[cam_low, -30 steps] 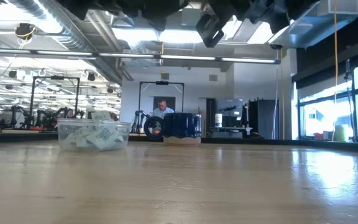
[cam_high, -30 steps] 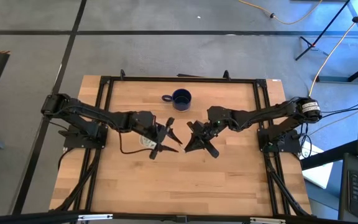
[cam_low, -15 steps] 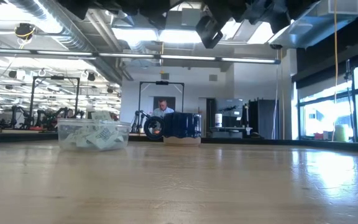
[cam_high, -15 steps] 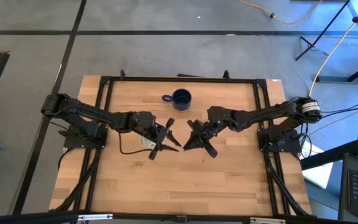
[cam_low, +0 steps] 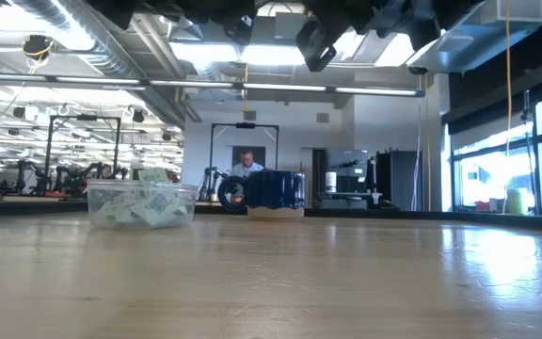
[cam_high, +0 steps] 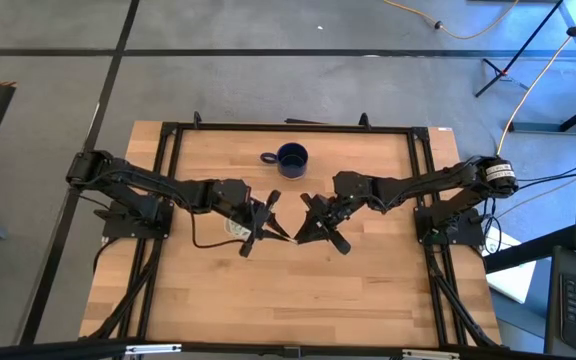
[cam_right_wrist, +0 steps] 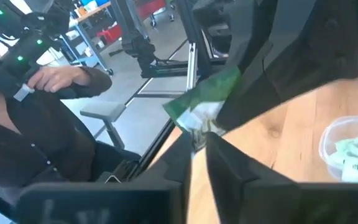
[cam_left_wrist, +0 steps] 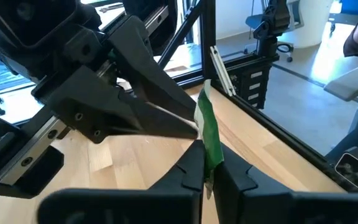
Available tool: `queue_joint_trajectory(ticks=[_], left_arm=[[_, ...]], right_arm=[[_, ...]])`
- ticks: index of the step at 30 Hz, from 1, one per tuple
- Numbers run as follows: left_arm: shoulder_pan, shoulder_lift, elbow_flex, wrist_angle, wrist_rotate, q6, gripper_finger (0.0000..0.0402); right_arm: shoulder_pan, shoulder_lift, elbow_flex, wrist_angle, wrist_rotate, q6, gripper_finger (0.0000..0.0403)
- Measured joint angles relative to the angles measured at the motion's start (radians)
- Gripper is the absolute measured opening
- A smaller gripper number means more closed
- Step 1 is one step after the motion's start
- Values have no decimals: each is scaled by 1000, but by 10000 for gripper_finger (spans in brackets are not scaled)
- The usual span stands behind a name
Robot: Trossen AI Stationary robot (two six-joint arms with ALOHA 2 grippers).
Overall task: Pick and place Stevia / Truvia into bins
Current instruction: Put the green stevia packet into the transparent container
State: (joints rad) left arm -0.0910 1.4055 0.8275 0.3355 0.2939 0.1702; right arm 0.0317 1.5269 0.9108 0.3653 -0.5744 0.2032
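— Grippers first, from the left: what is the left gripper (cam_left_wrist: 207, 169) doing?
— It is raised above mid-table, fingers clenched on a green-and-white sachet (cam_left_wrist: 207, 127), tip to tip with the right gripper (cam_right_wrist: 199, 144).
— And the tub (cam_low: 141, 204)?
— Clear, on the table (cam_high: 368, 280) under the left arm, with sachets (cam_low: 154, 206) lying inside; the right wrist view catches its rim.
— The mug (cam_high: 291, 158)?
— Dark blue, well apart toward the far edge.
— The right gripper?
— Just opening at the same sachet's other edge, its fingertips parting to let it go. A person (cam_right_wrist: 23, 118) sits beyond the table.
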Motion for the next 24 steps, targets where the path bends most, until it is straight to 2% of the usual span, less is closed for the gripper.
queue_joint_trajectory(ticks=[3,6,10,16,19,24], left_arm=[[0,-4,0,-42,0,-4,18],[4,-42,0,-191,-35,-39,20],[35,-100,0,-499,-101,-152,11],[111,-132,-1,-944,-142,-346,17],[149,-111,-1,-1017,-179,-390,21],[201,-68,-1,-1004,-104,-338,15]], right_arm=[[-1,-3,0,-43,-1,4,88],[-16,-22,0,-152,2,14,125],[-37,-31,0,-277,8,40,150],[-46,-31,0,-323,33,23,157],[-47,-31,0,-324,51,22,157],[-46,-31,0,-335,52,-2,157]])
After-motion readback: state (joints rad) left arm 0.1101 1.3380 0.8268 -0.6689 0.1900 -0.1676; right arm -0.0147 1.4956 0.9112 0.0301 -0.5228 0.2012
